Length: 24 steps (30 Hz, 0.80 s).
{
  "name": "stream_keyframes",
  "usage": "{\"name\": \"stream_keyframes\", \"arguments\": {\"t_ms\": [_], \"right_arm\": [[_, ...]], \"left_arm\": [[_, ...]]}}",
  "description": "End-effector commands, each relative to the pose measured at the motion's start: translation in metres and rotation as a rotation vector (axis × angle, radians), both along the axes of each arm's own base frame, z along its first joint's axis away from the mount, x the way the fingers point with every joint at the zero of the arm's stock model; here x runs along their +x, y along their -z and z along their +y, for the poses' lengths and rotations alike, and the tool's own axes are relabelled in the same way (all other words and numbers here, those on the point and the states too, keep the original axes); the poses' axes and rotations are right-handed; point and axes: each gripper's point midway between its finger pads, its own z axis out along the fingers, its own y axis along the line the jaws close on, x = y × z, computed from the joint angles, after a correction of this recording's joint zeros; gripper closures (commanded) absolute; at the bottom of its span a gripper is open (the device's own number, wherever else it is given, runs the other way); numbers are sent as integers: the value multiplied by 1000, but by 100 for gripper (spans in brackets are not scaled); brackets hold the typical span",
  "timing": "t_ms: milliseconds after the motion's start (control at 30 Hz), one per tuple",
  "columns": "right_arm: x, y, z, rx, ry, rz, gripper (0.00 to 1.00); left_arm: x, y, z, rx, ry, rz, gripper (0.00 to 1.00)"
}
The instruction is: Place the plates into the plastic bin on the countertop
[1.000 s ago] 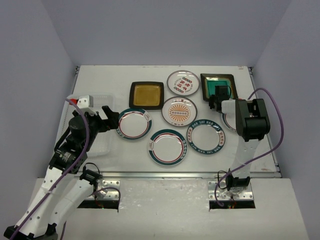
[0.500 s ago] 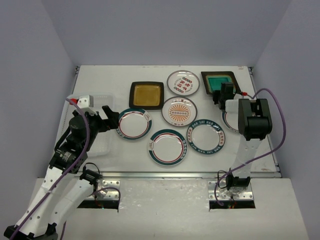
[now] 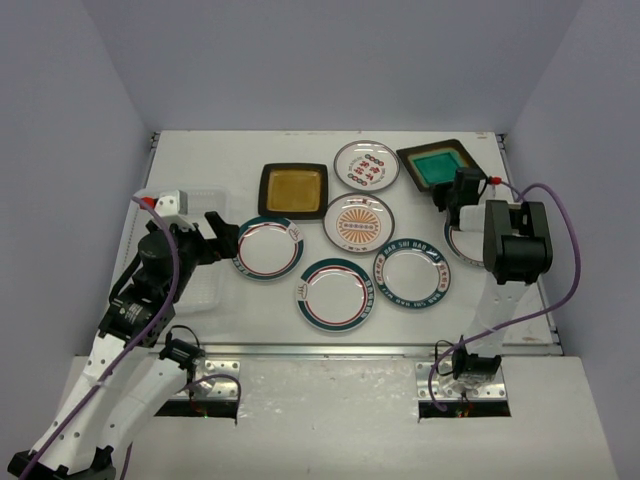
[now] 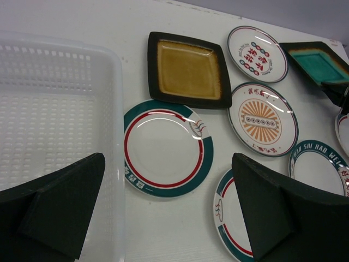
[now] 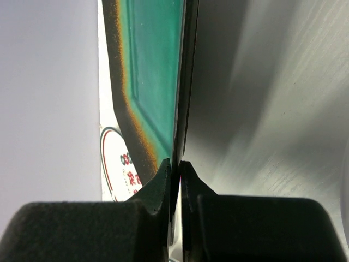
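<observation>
My right fingers [image 5: 155, 191] are clamped on the rim of the tilted teal square plate [image 3: 436, 166], far right on the bench [image 3: 250, 312]. My left fingers [image 4: 60, 213] stand wide apart above the right wall of the plastic bin [image 4: 117, 82].

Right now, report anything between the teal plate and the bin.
The right gripper pinches the teal plate by its rim at far right. Toward the bin, the red-motif plate, amber plate and sunburst plate lie flat; the open left gripper hangs over the bin's right side, likely in the way.
</observation>
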Motion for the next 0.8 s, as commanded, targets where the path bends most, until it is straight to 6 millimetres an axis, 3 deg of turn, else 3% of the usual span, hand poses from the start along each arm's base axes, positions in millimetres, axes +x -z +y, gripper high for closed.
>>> {"name": "stream_keyframes", "arguments": {"t_ms": [0,267,400,567,667,733,767], "right_arm": [[33,-158,-6,-99,-52,-489,100],[32,-211,3,-119,-137,-675,100],[24,-240,23,-105,-239,-735,100],[6,-264,75,-67,-448,-730,100],[-13,-265,127,-48,-598,-696,100],[-26,-273,151,-62,-665,-691,100],[-37,-272,177,-46,-725,-660,100]], "left_arm": [[3,-13,-6,-11,24,-55,0],[4,-12,-6,-10,25,-52,0],[3,-14,-4,-9,16,-56,0],[4,-21,7,-6,-47,-74,0],[3,-26,25,-6,-142,-86,0],[2,-31,38,-12,-210,-96,0],[0,-36,44,-23,-238,-111,0]]}}
